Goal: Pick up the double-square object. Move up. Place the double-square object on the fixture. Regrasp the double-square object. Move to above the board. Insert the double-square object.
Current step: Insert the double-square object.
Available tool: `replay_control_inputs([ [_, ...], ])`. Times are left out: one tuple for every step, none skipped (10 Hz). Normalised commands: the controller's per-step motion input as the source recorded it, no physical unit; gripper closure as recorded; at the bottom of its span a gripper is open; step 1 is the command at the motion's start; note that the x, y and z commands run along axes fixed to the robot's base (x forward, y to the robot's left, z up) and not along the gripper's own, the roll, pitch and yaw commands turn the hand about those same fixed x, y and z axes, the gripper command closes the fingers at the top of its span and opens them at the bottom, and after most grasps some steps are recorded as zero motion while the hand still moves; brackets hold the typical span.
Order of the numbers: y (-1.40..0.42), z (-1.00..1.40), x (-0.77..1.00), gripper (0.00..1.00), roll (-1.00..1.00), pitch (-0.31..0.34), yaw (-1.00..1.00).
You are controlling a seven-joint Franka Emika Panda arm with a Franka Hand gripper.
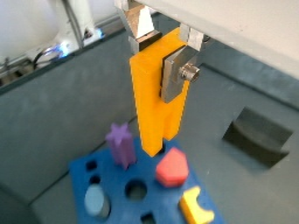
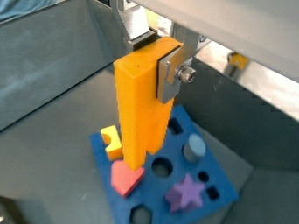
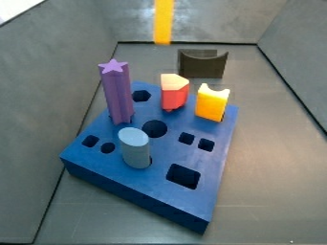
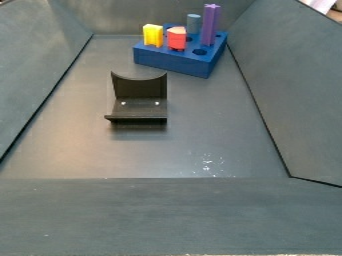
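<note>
Double-square object (image 1: 158,96) clamped in pincer (image 1: 167,54), above board (image 1: 117,188) bearing pegs

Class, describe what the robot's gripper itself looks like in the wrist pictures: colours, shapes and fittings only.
Above the board, the gripper has flat silver metal finger plates, roughly rectangular, one carrying a round screw or bolt head. A pale, whitish housing sits above them. No cables or markings can be made out.

Dull grey bin, nothing fancy

In a side view the matte dark grey floor (image 4: 80,150) is boxed in by sloped grey walls, one at 9 o'clock (image 4: 34,70) and one at 3 o'clock (image 4: 294,90), with a flat ledge (image 4: 160,215) at 6. A few pale specks (image 4: 209,160) dot the floor near 5. The back wall (image 3: 205,19) at 12 catches soft light. Past the rim, in a wrist view, there are cables (image 1: 47,54) against a bright white backdrop.
</note>
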Motion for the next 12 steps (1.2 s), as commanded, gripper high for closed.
replay_control_inputs([
  [-0.25,-0.42,0.38,1.00,-0.29,0.151,0.64],
  [-0.20,-0.46,0.29,1.00,-0.23,0.167,0.75],
  [-0.16,-0.47,0.23,1.00,-0.17,0.179,0.82],
  [-0.13,-0.49,0.15,1.00,-0.11,0.190,0.89],
  [-0.15,-0.54,0.12,1.00,-0.08,0.190,0.89],
  [-0.17,0.00,0.00,1.00,0.08,0.000,0.06],
  [-0.14,-0.05,0.00,1.00,-0.03,0.000,0.00],
  [-0.07,-0.42,0.03,1.00,-0.13,0.124,0.88],
  [0.00,-0.40,0.00,1.00,-0.08,0.109,1.00],
  [0.00,-0.41,0.00,1.00,-0.07,0.103,1.00],
  [0.00,-0.46,0.00,1.00,-0.03,0.081,1.00],
  [0.00,-0.46,0.00,1.00,-0.03,0.076,1.00],
])
